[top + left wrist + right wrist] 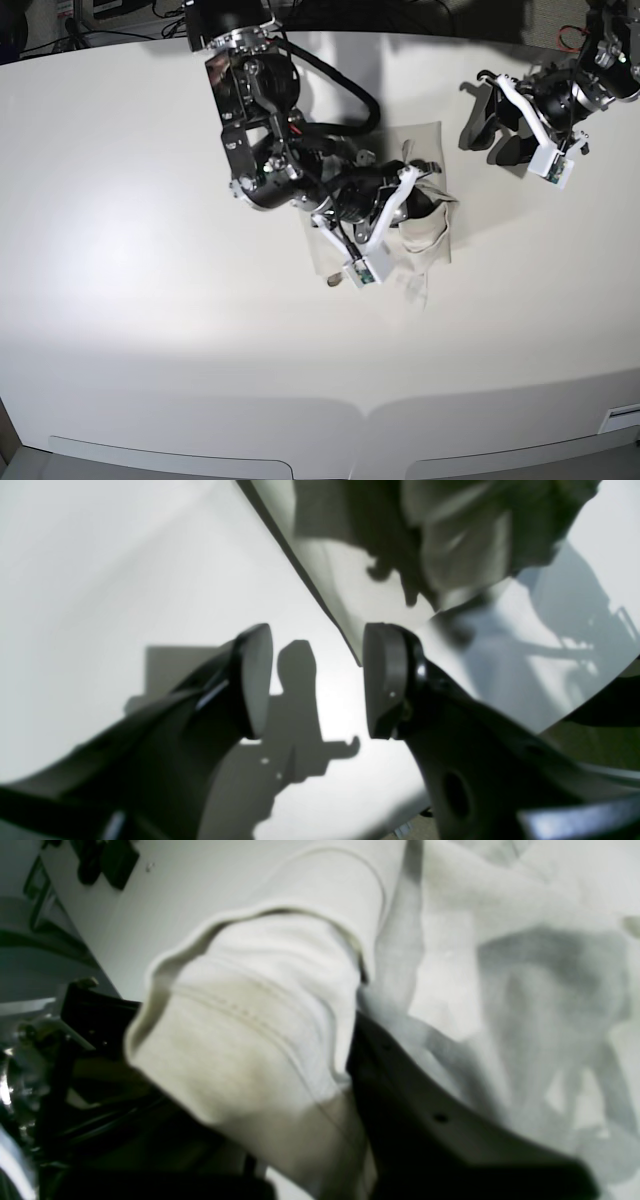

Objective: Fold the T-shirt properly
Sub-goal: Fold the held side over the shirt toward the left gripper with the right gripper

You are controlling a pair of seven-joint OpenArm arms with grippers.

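Table (pixel 150 330) white and bare-topped, right claw (pixel 425 205) pinching crumpled T-shirt (pixel 435 235), left claw (pixel 480 118) agape above.

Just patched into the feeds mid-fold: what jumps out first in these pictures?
The right gripper near the table's middle is shut on the T-shirt, a rumpled off-white heap; in the right wrist view a hemmed fold of cloth bulges between its jaws. Off to the shirt's side, the left gripper hangs open and empty above bare tabletop.
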